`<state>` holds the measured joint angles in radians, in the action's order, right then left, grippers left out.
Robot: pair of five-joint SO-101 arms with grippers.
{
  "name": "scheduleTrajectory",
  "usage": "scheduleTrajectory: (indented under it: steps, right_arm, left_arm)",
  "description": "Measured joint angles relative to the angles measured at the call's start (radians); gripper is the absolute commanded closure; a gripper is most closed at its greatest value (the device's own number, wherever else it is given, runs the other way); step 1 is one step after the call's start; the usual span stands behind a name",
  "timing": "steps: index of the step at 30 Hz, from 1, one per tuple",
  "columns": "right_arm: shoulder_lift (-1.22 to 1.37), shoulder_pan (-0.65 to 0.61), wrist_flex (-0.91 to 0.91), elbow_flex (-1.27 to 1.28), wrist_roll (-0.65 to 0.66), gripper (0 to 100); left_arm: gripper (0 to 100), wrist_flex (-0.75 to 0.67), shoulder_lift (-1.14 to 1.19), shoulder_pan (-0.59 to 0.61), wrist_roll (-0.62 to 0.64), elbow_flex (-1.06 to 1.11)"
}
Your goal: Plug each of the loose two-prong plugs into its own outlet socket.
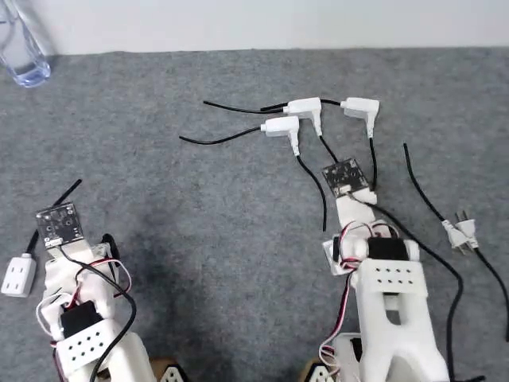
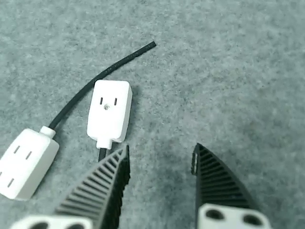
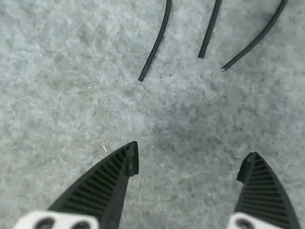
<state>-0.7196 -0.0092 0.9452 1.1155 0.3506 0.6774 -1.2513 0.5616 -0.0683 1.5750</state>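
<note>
Position of the loose plug (image 1: 460,232) decided everything. It lay on the grey surface (image 1: 199,207) off to the right of the right arm and well apart from the left one, so I judged the right arm the one to fetch it. Its long axis ran roughly away from the arm bases, with the prongs pointing to the far edge and the cord trailing back. The right end effector (image 3: 190,164) stood wide apart and empty above three cord ends (image 3: 153,47), with the plug off to its side. The left end effector (image 2: 159,160) was also apart and empty. A socket (image 2: 109,113) lay just ahead of one fingertip, slots facing up, its long axis roughly in line with the fingers. A second socket (image 2: 26,162) lay beside it.
</note>
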Motion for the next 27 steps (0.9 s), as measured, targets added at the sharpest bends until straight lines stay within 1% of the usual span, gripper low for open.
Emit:
scheduleTrajectory:
  steps: [6, 8, 10, 14, 18, 20, 22, 27]
  right_arm:
    - [0.0, 0.0, -0.215, 0.167, -0.015, 67.0]
    - [0.0, 0.002, -0.245, 0.175, -0.015, 67.0]
    - [0.0, 0.002, -0.258, 0.176, -0.017, 67.0]
    - [-0.002, -0.002, -0.264, 0.178, -0.017, 67.0]
    - [-0.002, -0.017, -0.264, 0.178, -0.017, 67.0]
    - [-0.002, -0.012, -0.264, 0.178, -0.017, 67.0]
    - [-0.002, -0.018, -0.264, 0.178, -0.015, 67.0]
    - [-0.009, -0.023, -0.265, 0.206, 0.018, 67.0]
  left_arm:
    - [80, 0.005, 0.0, 0.0, -0.066, 0.0]
    - [80, 0.023, 0.0, 0.002, -0.086, -0.02]
    - [80, 0.06, 0.0, 0.037, -0.103, -0.077]
    - [80, 0.221, 0.0, 0.16, -0.114, -0.281]
    - [80, 0.476, 0.0, 0.252, -0.157, -0.549]
    - [80, 0.608, 0.002, 0.261, -0.189, -0.68]
    - [80, 0.697, 0.0, 0.262, -0.201, -0.779]
    - [80, 0.775, 0.014, 0.172, -0.207, -0.861]
